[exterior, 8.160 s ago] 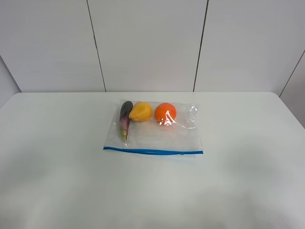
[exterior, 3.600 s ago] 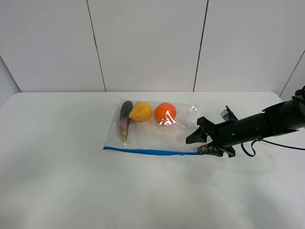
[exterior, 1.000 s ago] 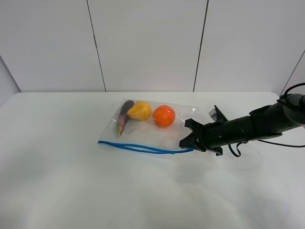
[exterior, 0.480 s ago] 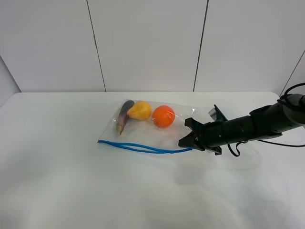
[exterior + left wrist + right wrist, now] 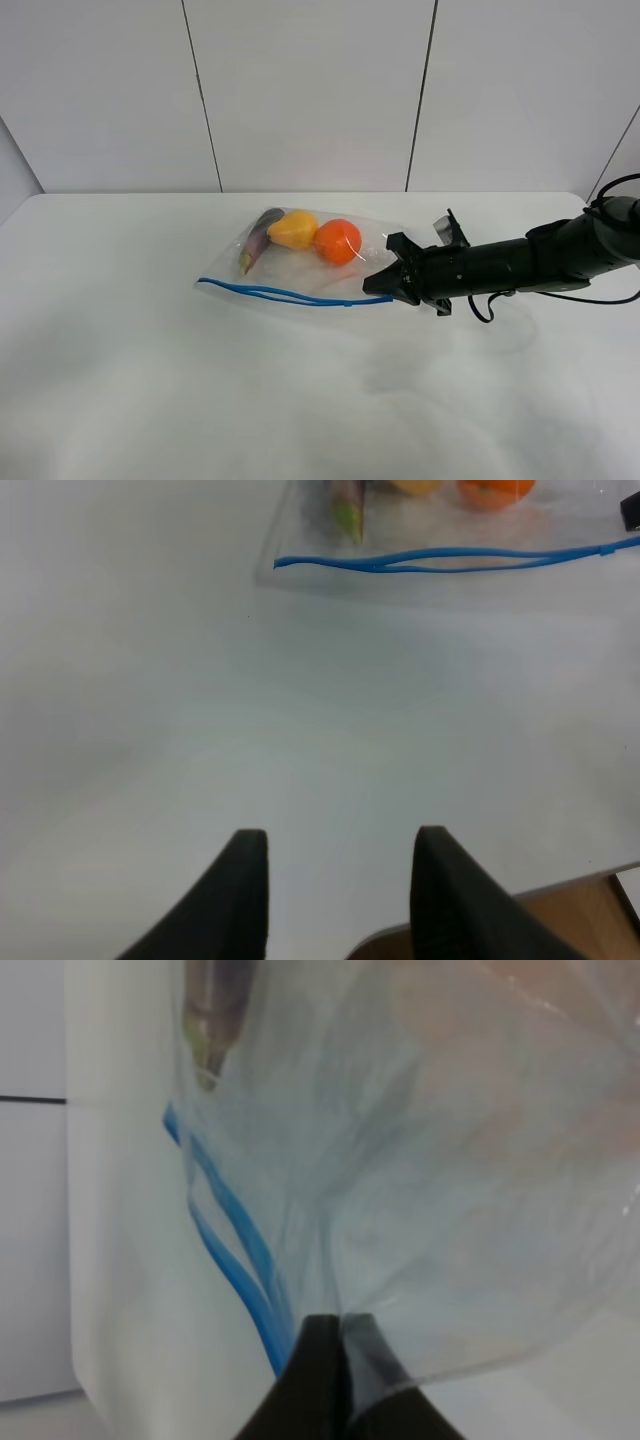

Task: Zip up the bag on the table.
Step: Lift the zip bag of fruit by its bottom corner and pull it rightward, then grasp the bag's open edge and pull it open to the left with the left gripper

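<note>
The right hand pinches the clear plastic blue-zippered bag at its right corner; the spread left hand should anchor the left.

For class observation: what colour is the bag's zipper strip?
Blue; the zipper strip shows best in the left wrist view.

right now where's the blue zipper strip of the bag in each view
Exterior high: the zipper strip runs along the bag's near edge, ending at the right hand.
Left wrist: it lies beyond the open left hand, in front of the fruit.
Right wrist: its two blue lines lead to the shut hand.
Shared landmark: the eggplant, lying just behind the strip.
</note>
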Controlling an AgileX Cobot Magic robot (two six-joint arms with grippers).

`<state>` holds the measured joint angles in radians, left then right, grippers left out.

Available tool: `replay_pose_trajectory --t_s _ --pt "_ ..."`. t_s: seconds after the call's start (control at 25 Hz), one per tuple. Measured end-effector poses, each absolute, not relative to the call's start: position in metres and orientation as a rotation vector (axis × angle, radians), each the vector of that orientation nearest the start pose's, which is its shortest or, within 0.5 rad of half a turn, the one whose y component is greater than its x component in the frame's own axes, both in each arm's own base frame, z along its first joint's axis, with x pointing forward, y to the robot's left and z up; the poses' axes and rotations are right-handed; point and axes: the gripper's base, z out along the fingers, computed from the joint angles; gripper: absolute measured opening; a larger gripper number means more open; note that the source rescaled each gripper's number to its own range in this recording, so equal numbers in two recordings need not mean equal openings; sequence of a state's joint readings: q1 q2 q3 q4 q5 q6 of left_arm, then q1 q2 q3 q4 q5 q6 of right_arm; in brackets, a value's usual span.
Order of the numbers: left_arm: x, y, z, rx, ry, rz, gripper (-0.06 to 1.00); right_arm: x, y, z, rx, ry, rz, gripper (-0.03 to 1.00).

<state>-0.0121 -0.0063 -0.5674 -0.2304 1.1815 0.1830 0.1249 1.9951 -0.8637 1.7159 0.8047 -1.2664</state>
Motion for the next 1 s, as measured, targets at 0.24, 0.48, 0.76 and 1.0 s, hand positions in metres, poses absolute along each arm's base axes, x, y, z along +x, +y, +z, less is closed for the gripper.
replay_pose_trajectory --t_s 0.24,0.48,0.76,1.0 --pt "-0.021 -0.019 0.288 0.239 2.060 -0.171 1.00 0.325 0.107 0.141 0.060 2.397 1.249 0.00" --pt "-0.021 -0.019 0.288 0.239 2.060 -0.171 1.00 0.324 0.107 0.156 0.036 2.359 1.248 0.00" --pt "-0.021 -0.019 0.288 0.239 2.060 -0.171 1.00 0.323 0.107 0.156 0.016 2.368 1.248 0.00" --pt "-0.020 -0.020 0.290 0.236 2.037 -0.183 1.00 0.323 0.107 0.156 0.016 2.369 1.248 0.00"
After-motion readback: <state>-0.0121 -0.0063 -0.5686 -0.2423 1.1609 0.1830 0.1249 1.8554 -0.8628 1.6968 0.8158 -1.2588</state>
